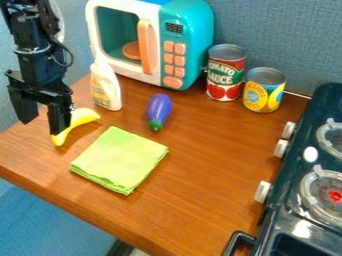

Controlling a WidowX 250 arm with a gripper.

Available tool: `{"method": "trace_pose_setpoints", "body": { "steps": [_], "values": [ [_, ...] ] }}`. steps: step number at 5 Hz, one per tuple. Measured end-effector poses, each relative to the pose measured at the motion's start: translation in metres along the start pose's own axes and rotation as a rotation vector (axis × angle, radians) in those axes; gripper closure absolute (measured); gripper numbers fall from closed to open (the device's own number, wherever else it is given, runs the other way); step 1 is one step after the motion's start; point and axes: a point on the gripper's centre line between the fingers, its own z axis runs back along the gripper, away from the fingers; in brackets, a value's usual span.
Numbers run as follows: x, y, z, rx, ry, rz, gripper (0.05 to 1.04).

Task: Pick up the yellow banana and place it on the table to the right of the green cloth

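- To grasp the yellow banana point(81, 117) well, I judge that I should centre over its middle and turn my jaws across its curve before lowering.
- I'd close gently on its thick part, since a grip near either end could let it roll or pivot.
- I'd descend clear of the white bottle point(105, 89) just behind it and the folded green cloth point(120, 160) in front.
- My gripper point(43, 127) hangs at the left of the frame; my jaws stand wide apart, released, with nothing between them.
- One jaw overlaps the banana in view; I cannot tell whether it touches.
- The banana lies on the worktop point(200, 155), left of the purple eggplant point(159, 109).
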Motion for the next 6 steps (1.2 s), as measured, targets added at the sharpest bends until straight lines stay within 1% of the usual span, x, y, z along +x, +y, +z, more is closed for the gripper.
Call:
{"method": "trace_pose_setpoints", "body": {
  "steps": [1,2,3,4,5,6],
  "values": [
    [-0.002,-0.001,-0.008,-0.009,0.028,-0.003,0.082],
    [-0.011,0.007,-0.005,-0.017,0.045,-0.013,0.082],
    [-0.013,0.020,0.005,0.003,0.047,0.026,0.082],
    [-0.002,0.029,0.003,0.049,0.057,0.077,0.082],
    [0.012,0.032,-0.011,0.061,0.052,0.069,0.082],
    [0.022,0.033,-0.016,0.042,0.048,0.080,0.082]
  ]
}}
